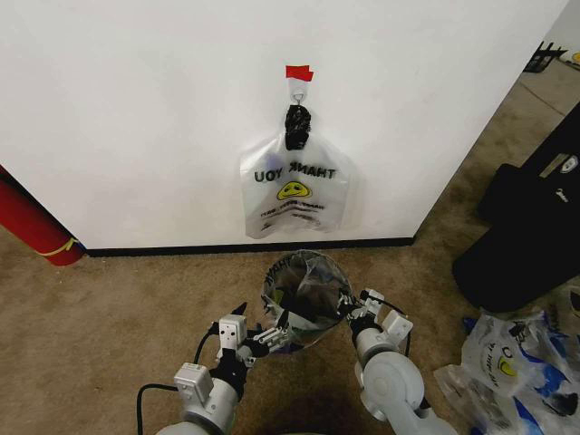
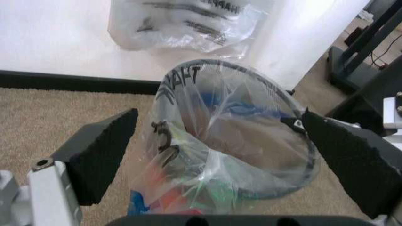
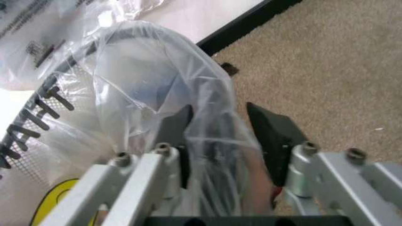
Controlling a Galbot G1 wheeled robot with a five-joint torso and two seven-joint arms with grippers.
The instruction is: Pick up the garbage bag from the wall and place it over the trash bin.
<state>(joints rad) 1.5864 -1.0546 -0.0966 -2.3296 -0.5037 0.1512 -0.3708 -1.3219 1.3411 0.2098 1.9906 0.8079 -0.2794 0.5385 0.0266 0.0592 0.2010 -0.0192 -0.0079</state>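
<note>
The garbage bag (image 1: 306,292) is already draped over the trash bin (image 1: 283,340), its film pulled down over the wire rim (image 2: 301,155) so the mouth stays open. The bin stands on carpet (image 1: 109,299) just in front of the wall (image 1: 136,109).

Right gripper (image 3: 223,141) – at the bin's right edge, jaws set either side of a fold of bag film and the rim (whether they actually press on it cannot be told), probably to seat the liner.

Left gripper (image 2: 220,155) – jaws spread wide, pads (image 2: 103,150) clear of the plastic, holding nothing; positioned at the bin's left side.

A second bag (image 1: 294,190), printed THANK YOU, hangs from the wall hook (image 1: 298,91).
</note>
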